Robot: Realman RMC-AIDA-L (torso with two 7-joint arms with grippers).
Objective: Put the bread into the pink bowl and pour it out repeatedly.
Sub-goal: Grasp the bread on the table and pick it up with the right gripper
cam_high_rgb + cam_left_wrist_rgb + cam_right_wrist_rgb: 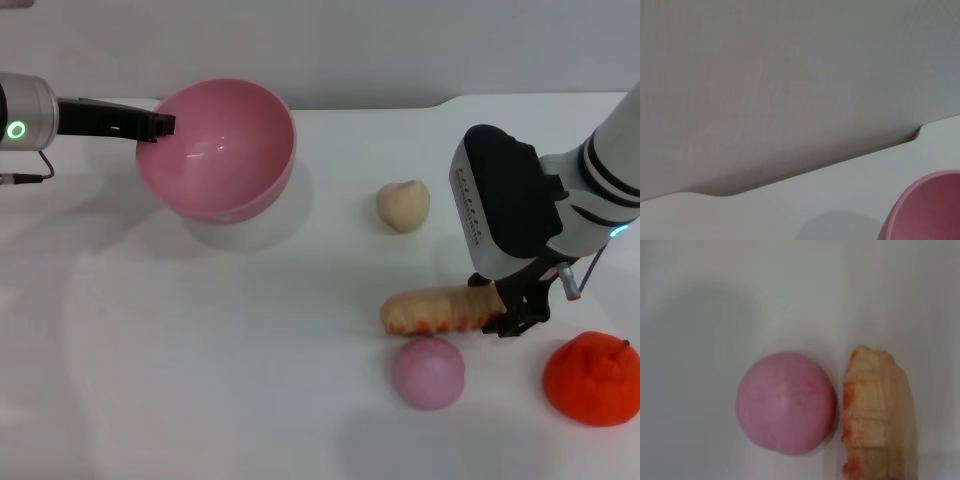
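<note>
Table: wrist shows bread's ridges.

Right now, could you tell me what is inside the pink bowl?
Nothing shows inside the pink bowl: its visible interior is bare. The left hand holds its rim, tilted; the near wall hides a little. The bread lies outside.

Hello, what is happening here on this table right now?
The left gripper holds the pink bowl by its rim, tilted and raised off the white table; the bowl is empty. The right gripper is down at one end of the bread, which lies on the table beside a pink ball. A cream bun and an orange toy fruit lie nearby.
</note>
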